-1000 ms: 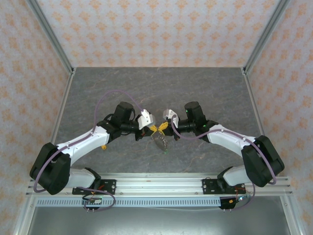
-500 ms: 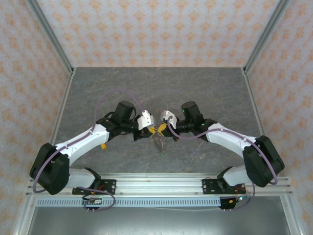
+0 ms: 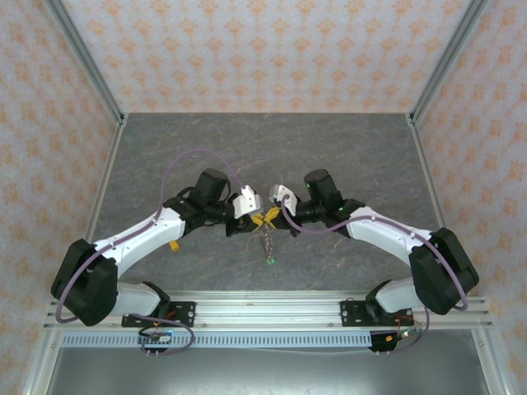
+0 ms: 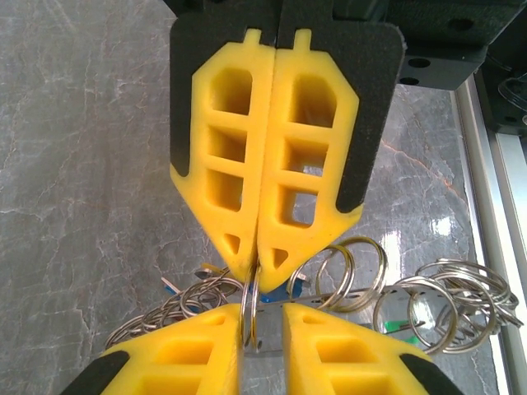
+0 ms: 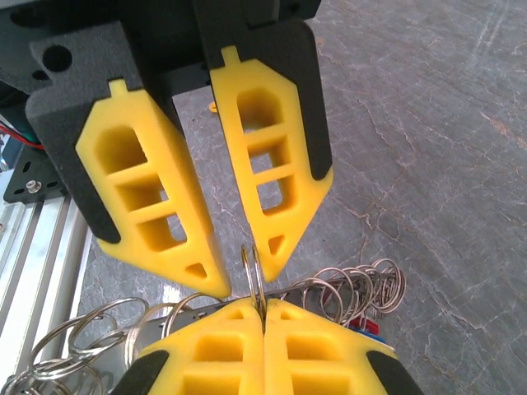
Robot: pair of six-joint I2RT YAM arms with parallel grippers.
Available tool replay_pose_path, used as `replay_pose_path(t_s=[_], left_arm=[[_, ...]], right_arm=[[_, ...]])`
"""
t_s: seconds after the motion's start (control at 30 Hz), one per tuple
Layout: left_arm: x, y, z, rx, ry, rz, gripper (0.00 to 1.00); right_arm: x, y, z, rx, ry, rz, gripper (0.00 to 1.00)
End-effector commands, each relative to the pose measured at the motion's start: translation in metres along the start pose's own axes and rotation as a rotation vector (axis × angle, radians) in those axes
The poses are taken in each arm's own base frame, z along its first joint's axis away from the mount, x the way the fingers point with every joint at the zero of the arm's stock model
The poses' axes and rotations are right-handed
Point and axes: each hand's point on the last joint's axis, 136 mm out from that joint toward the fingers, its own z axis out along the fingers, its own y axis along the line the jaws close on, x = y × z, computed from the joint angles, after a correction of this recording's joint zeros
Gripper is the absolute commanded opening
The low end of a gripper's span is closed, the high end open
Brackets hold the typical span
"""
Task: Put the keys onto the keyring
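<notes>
Grey marbled table [image 3: 346, 148], patterned walls. My right gripper is clamped on the keyring [image 4: 250, 306], lifted over table centre. Keys [image 4: 292, 284] hang below it among loose silvery rings [image 4: 449, 300]. Left of the keyring, my left gripper straddles it, narrowly parted. Risk: thin wire twisting out of my pinch.

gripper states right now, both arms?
Left pincer: part open, a silvery ring of the keyring bundle between its fingertips.
Right pincer: closed, fingers pinching the same ring.
</notes>
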Motion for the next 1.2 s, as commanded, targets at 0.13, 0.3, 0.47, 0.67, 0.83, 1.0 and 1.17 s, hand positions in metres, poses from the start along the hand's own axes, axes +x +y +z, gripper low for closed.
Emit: replay_pose_path(t_s=[0.13,0.3,0.47,0.67,0.83,1.0,1.17], left_arm=[[-0.007,0.0,0.0,0.001,0.002,0.024,0.16],[-0.007,0.0,-0.002,-0.005,0.017,0.037,0.06],[-0.006,0.002,-0.005,-0.026,0.013,0.037,0.16],[-0.011,0.005,-0.01,-0.072,-0.013,0.043,0.18],[-0.011,0.005,-0.005,-0.051,-0.013,0.027,0.18],[-0.004,0.004,0.001,-0.019,0.015,0.021,0.18],[-0.006,0.004,0.002,-0.011,0.01,0.021,0.15]], right_arm=[[-0.034,0.005,-0.007,-0.016,-0.102,-0.076,0.0],[-0.025,0.003,-0.007,0.004,-0.05,-0.081,0.0],[-0.02,0.003,-0.009,0.012,-0.016,-0.089,0.0],[-0.019,0.004,-0.009,0.009,-0.016,-0.093,0.0],[-0.025,0.005,-0.009,0.001,-0.043,-0.092,0.0],[-0.032,0.005,-0.007,-0.007,-0.086,-0.083,0.0],[-0.031,0.003,-0.007,-0.003,-0.084,-0.08,0.0]])
